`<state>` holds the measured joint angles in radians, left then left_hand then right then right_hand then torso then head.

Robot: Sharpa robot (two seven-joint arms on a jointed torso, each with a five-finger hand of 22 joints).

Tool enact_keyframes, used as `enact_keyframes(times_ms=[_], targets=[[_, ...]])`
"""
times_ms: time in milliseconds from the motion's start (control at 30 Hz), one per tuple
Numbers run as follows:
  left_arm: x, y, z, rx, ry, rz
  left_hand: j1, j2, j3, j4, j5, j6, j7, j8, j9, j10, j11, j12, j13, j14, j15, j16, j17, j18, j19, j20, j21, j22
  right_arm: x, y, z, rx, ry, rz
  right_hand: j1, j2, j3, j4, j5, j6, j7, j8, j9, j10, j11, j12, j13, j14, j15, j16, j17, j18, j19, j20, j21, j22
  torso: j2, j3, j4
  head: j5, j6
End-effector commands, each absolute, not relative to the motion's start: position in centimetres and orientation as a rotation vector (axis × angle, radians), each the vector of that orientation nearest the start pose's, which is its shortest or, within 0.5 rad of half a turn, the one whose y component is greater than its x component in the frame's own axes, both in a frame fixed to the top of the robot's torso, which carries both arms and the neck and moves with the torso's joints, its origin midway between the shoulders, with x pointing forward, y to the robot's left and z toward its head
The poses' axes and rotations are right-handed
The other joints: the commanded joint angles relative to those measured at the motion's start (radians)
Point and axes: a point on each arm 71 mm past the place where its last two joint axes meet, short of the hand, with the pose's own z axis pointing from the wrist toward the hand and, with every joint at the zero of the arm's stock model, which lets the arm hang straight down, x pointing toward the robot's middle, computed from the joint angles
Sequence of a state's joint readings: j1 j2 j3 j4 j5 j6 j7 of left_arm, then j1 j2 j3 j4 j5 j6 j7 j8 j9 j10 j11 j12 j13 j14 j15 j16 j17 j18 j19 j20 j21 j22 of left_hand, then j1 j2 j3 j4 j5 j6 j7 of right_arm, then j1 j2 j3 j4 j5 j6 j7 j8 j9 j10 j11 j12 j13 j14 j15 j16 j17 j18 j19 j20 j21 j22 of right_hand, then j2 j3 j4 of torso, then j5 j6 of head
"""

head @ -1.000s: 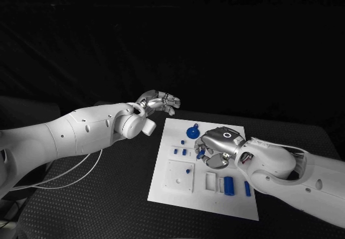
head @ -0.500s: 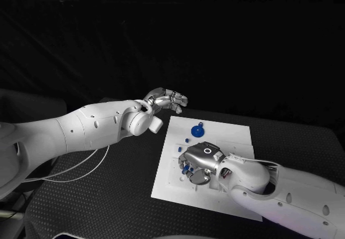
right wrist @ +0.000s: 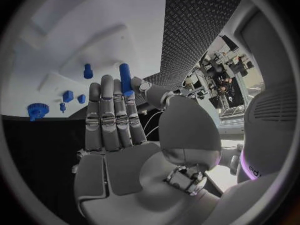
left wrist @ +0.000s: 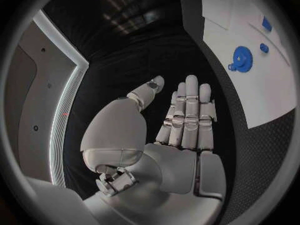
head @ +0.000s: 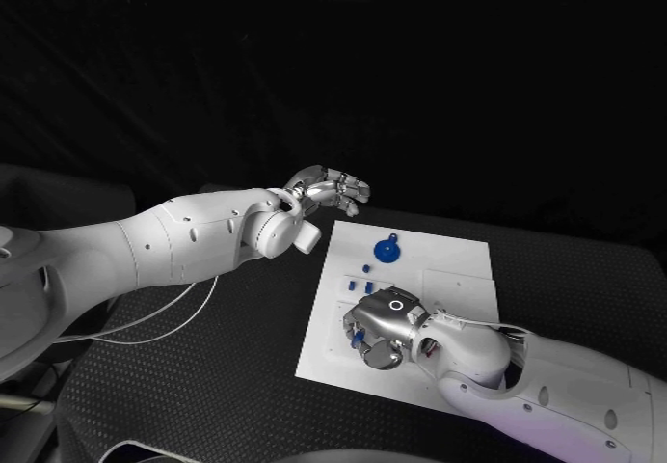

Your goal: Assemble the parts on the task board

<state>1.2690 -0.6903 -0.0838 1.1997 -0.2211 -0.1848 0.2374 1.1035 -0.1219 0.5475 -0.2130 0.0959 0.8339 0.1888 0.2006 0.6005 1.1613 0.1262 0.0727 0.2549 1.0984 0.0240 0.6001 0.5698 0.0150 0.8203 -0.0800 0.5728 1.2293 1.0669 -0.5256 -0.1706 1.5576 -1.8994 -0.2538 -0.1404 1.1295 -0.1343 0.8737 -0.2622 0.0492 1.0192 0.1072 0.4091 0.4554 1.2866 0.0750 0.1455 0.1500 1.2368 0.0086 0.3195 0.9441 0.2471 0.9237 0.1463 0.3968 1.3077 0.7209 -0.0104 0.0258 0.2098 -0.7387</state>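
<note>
The white task board (head: 445,260) lies in the middle of the black table. My right hand (head: 383,328) hovers over its near-left part. In the right wrist view this right hand (right wrist: 115,120) has its fingers stretched out and pinches a blue peg (right wrist: 125,79) between thumb and a fingertip. A blue gear (head: 386,253) sits near the board's far edge, and small blue pieces (head: 359,286) lie between it and the hand. A short blue peg (right wrist: 87,71) stands in the board (right wrist: 62,45). My left hand (head: 327,188) floats open beyond the board's far-left corner, holding nothing.
The left wrist view has the left hand (left wrist: 184,117) with straight fingers over black table, the board (left wrist: 262,85) and gear (left wrist: 242,59) off to one side. A white cable (head: 153,328) trails under the left arm.
My right hand has travelled from the board's middle toward its near-left part, still with a blue piece at its fingers. The left hand has hardly moved.
</note>
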Motion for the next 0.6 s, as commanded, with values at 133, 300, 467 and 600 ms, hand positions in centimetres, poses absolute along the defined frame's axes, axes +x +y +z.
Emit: enact_keyframes(times_ms=[133, 300, 467, 600], targets=[[54.92, 21.72, -18.18, -0.904, 1.603, -1.359, -0.003, -0.008, 0.000, 0.004, -0.004, -0.010, 0.000, 0.006, -0.001, -0.008, 0.001, -0.002, -0.001, 0.007, 0.001, -0.005, 0.002, 0.019, 0.004, 0.006, -0.007, 0.001, 38.89, -2.83, -27.30, -0.799, 1.628, 0.778, 0.007, 0.002, 0.005, 0.000, -0.001, 0.007, -0.002, 0.004, 0.002, 0.009, 0.002, 0.002, 0.002, 0.005, -0.001, 0.004, 0.002, 0.015, 0.007, 0.001, 0.004, 0.020, 0.000, 0.0000, -0.0010, 0.005, -0.003], [54.90, 21.75, -18.18, -0.904, 1.603, -1.359, -0.003, -0.008, 0.000, 0.005, -0.004, -0.010, 0.000, 0.006, -0.001, -0.008, 0.001, -0.002, -0.001, 0.007, 0.001, -0.005, 0.003, 0.019, 0.004, 0.007, -0.008, 0.002, 38.92, -2.75, -27.40, -0.812, 1.609, 0.765, 0.007, 0.002, 0.006, -0.001, -0.001, 0.007, -0.002, 0.004, 0.002, 0.009, 0.002, 0.001, 0.002, 0.005, -0.002, 0.003, 0.002, 0.015, 0.007, 0.001, 0.004, 0.020, 0.000, 0.0004, -0.0012, 0.006, -0.004], [54.90, 21.76, -18.18, -0.904, 1.603, -1.359, -0.003, -0.007, 0.000, 0.005, -0.004, -0.010, 0.000, 0.006, -0.001, -0.008, 0.001, -0.002, -0.001, 0.007, 0.001, -0.006, 0.003, 0.019, 0.004, 0.007, -0.008, 0.002, 39.03, -2.77, -27.40, -0.806, 1.596, 0.757, 0.007, 0.002, 0.007, -0.001, -0.001, 0.007, -0.002, 0.004, 0.002, 0.009, 0.001, 0.001, 0.002, 0.005, -0.002, 0.003, 0.002, 0.015, 0.007, 0.001, 0.005, 0.020, 0.000, 0.0002, -0.0011, 0.006, -0.005], [54.89, 21.75, -18.18, -0.905, 1.604, -1.359, -0.003, -0.008, 0.000, 0.005, -0.004, -0.010, 0.000, 0.006, -0.001, -0.008, 0.001, -0.002, -0.001, 0.007, 0.001, -0.006, 0.004, 0.019, 0.004, 0.007, -0.008, 0.002, 39.26, -2.83, -27.40, -0.793, 1.586, 0.755, 0.007, 0.001, 0.007, -0.001, -0.001, 0.008, -0.002, 0.004, 0.003, 0.010, 0.001, 0.001, 0.002, 0.006, -0.002, 0.003, 0.003, 0.015, 0.008, 0.001, 0.005, 0.020, -0.001, 0.0001, -0.0013, 0.006, -0.005]])
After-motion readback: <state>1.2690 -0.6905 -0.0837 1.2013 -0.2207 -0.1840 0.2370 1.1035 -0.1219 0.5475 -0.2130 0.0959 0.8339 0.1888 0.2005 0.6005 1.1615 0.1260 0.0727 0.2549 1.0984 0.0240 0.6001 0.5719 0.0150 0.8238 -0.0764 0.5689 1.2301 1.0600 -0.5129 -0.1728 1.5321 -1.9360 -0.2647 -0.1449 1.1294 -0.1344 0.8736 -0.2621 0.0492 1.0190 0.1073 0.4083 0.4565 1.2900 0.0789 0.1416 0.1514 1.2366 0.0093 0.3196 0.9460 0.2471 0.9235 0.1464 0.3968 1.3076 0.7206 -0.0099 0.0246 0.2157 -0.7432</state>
